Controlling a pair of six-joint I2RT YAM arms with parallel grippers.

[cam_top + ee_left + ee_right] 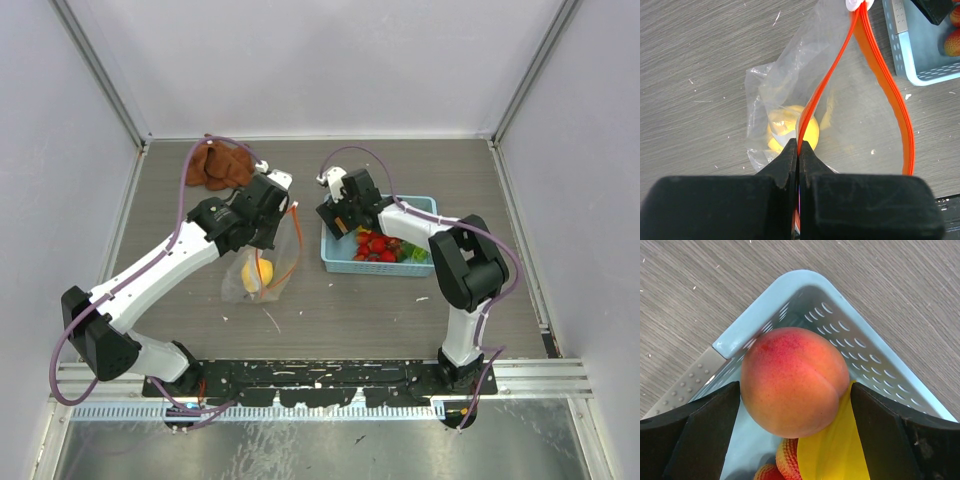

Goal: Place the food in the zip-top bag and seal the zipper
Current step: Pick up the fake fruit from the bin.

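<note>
Along the left of the table point(400, 310), a brown cloth point(222, 167) is seen bunched behind the left arm, apart from the work and in nothing's way. Beside it, the left gripper point(798, 147) is clamped tight on one lip of the zipper point(890, 95), so that the zip-top bag point(262, 272) is held up with its mouth drawn into a wide loop. The white slider tab point(858, 4) is parked at the far end of the strip, and one yellow piece point(790, 131) lies at the bottom of the bag. Filling is therefore judged to be the step in hand, with sealing not yet begun. Just to the right of the bag, a light-blue basket point(345, 262) is placed, and over a corner on its left side the right gripper point(794, 390) is set around the peach point(794, 365). Its jaws stand wide, one on each flank, and are not yet pressed against the fruit. The next move calls for the peach to be lifted clear of the basket wall, carried left and lowered through the loop without the free lip being knocked shut. The peach looks bulky for that mouth, and the left gripper crowds the approach. Further right, strawberries point(377, 245) and green grapes point(412, 255) are left to load.
</note>
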